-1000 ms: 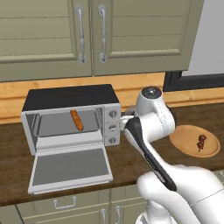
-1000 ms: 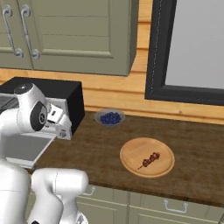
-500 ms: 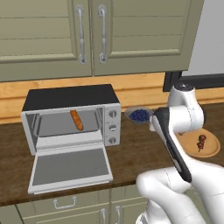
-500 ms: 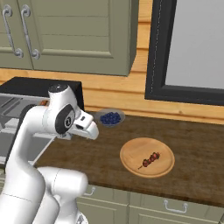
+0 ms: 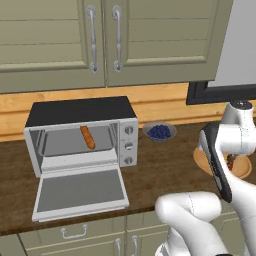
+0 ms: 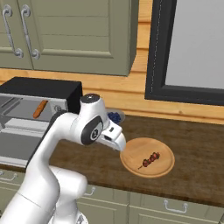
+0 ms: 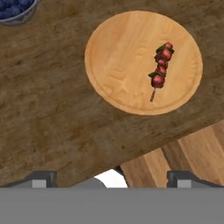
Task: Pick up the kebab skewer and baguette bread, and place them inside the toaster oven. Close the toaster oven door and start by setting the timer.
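Note:
The kebab skewer point(image 7: 161, 70) lies on a round wooden plate point(image 7: 122, 65), dark red chunks on a thin stick, also seen from the right base as the skewer point(image 6: 149, 160) on the plate point(image 6: 135, 151). My gripper point(image 7: 112, 179) hovers above the counter beside the plate's near rim, open and empty, fingertips point(image 7: 43, 178) wide apart. The toaster oven point(image 5: 125, 145) stands at the left with its door point(image 5: 80, 192) dropped flat. The baguette bread point(image 5: 87, 136) lies inside on the rack, and shows in the right base view too point(image 6: 40, 109).
A glass bowl of blueberries point(image 5: 159, 131) sits between the oven and the plate, in the hand view's top left corner point(image 7: 13, 11). The counter's front edge runs just below the plate, with wooden floor beyond. Cabinets hang above the oven; a dark-framed window is at the right.
The arm has swung right, from in front of the oven's knob panel to over the plate with the skewer. The jaws stayed open.

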{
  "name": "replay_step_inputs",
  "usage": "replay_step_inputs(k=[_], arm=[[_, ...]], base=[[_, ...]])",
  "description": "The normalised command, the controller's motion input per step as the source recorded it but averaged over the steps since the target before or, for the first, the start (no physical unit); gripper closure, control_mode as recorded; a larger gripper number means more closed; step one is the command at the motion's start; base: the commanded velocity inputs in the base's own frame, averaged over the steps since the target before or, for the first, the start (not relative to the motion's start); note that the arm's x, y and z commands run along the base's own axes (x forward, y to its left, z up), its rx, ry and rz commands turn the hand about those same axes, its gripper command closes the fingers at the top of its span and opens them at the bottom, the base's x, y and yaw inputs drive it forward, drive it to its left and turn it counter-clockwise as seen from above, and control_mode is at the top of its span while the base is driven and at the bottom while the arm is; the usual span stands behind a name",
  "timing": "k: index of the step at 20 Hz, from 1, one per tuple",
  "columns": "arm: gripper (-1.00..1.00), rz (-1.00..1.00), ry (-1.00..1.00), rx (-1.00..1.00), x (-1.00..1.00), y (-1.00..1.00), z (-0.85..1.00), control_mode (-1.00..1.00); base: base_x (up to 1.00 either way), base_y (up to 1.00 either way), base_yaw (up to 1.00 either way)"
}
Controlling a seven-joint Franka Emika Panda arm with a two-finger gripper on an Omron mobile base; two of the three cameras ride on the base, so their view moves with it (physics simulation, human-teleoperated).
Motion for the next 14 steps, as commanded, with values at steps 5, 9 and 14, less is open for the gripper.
replay_step_inputs(k=[5, 9, 14], arm=[[-1.0, 0.0, -0.06, 0.0, 0.1, -0.68, -0.26, -1.0], [-1.0, 0.0, -0.11, 0.0, 0.08, -0.51, -0.4, -1.0], [-1.0, 0.0, -0.12, 0.0, 0.14, -0.38, -0.37, -1.0]], base=[[0.0, 0.0, 0.0], [0.0, 0.0, 0.0], [0.0, 0.0, 0.0]])
